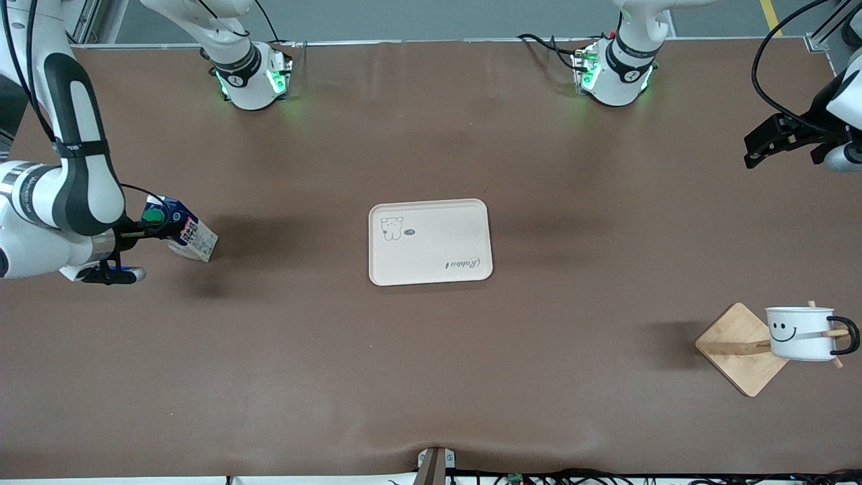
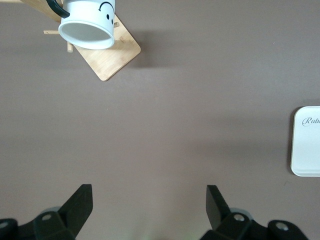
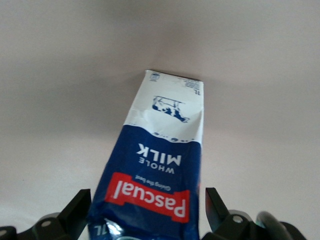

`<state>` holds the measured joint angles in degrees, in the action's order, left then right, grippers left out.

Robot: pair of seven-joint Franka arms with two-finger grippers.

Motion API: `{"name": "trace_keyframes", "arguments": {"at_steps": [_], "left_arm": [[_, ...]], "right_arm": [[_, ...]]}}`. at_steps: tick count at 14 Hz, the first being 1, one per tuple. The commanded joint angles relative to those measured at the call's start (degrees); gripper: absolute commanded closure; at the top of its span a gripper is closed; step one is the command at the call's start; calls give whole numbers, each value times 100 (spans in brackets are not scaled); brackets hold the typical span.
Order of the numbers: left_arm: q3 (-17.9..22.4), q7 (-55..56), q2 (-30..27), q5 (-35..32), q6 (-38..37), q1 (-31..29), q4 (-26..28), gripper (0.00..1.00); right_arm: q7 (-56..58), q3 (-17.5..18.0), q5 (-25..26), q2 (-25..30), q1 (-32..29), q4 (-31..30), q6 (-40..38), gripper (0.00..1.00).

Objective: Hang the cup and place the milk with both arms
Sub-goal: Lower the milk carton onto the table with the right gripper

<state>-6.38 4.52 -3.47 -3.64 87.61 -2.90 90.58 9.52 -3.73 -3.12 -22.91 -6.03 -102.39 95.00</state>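
Nearing the milk (image 1: 180, 230), right pincer (image 1: 145, 234) is open; left pincer (image 1: 774, 141) spread, waiting.

Milk (image 3: 160, 185): "Pascual", "WHOLE MILK"; tray (image 1: 431, 266): seemingly "Rabbit".

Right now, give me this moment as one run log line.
cup hung on rack | left gripper open, waiting | right gripper open, nearing milk | tray bare
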Motion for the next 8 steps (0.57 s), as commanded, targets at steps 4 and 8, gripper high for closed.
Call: {"name": "trace_keyframes", "arguments": {"at_steps": [4, 8], "left_arm": [[5, 49, 118, 74, 55, -26, -67, 0], [5, 58, 127, 83, 55, 0, -67, 0]], "right_arm": [[-21, 12, 31, 67, 190, 113, -192, 0], [15, 12, 92, 67, 207, 167, -210, 0]]}}
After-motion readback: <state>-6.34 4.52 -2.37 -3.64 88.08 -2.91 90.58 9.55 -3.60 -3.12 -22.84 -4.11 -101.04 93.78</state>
